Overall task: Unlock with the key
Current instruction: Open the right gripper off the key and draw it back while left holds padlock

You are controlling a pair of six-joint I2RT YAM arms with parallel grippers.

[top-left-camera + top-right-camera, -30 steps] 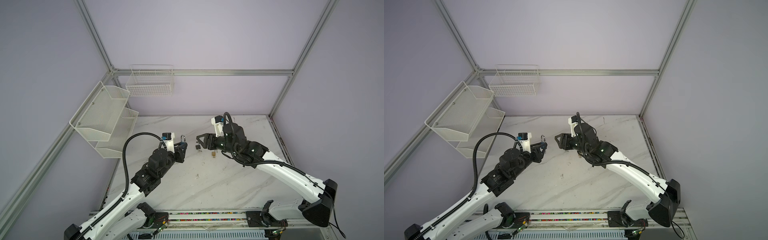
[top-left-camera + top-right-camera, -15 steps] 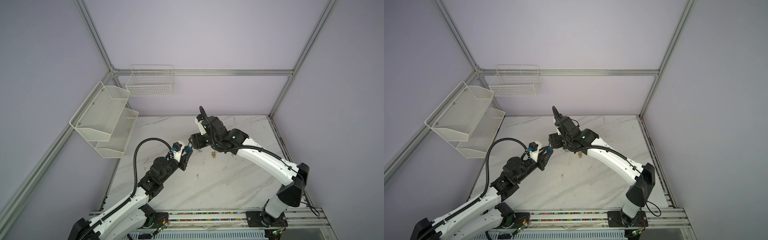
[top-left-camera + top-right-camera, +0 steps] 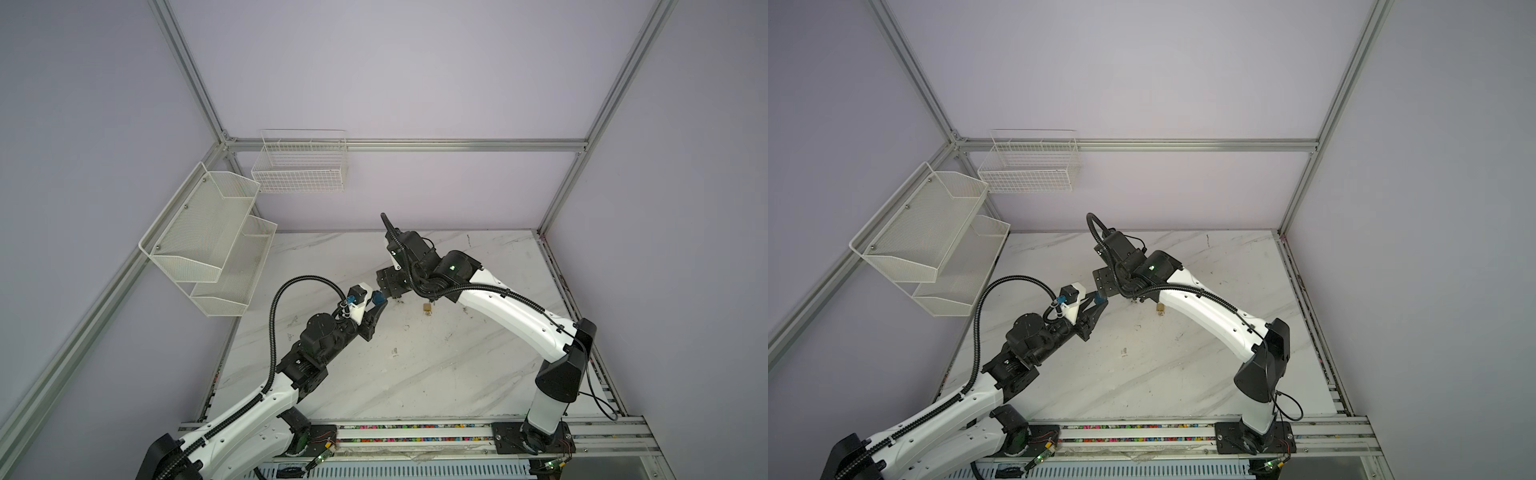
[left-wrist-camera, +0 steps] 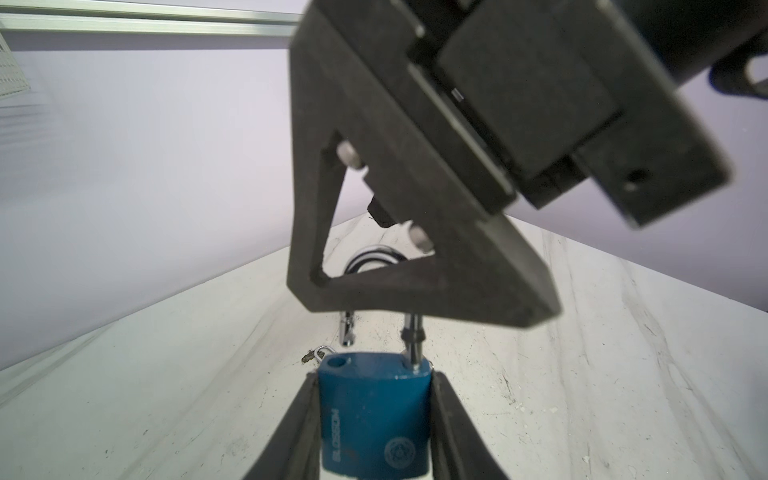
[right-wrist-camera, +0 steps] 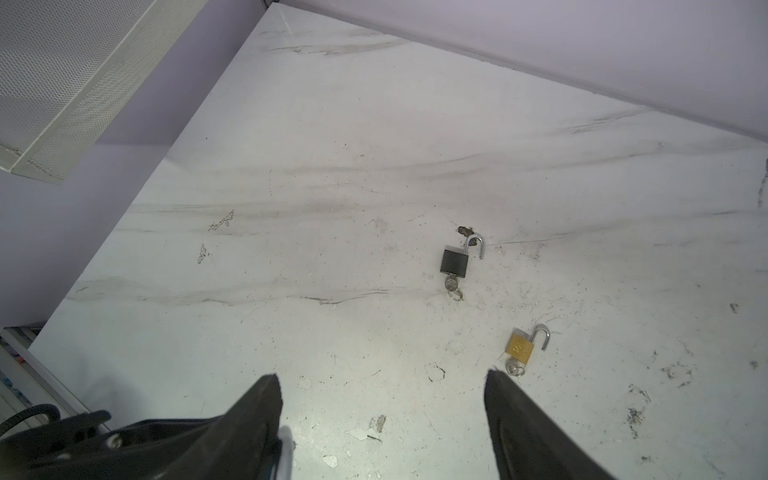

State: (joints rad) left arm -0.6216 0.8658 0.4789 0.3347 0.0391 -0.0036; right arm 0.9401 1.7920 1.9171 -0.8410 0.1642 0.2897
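Gripping the blue padlock (image 4: 374,419) by its sides, the left fingers (image 4: 301,415) hold it up off the worktop (image 5: 332,166). Its shackle (image 4: 411,336) is lifted, one leg clear of its hole, so the unlocking looks done (the key is hidden from every view). The right fingers (image 5: 519,424) stand wide apart and empty, just above the blue padlock. Below it lie a black padlock (image 5: 455,262) and a brass padlock (image 5: 519,347), both already sprung. Probably only setting the blue padlock down remains.
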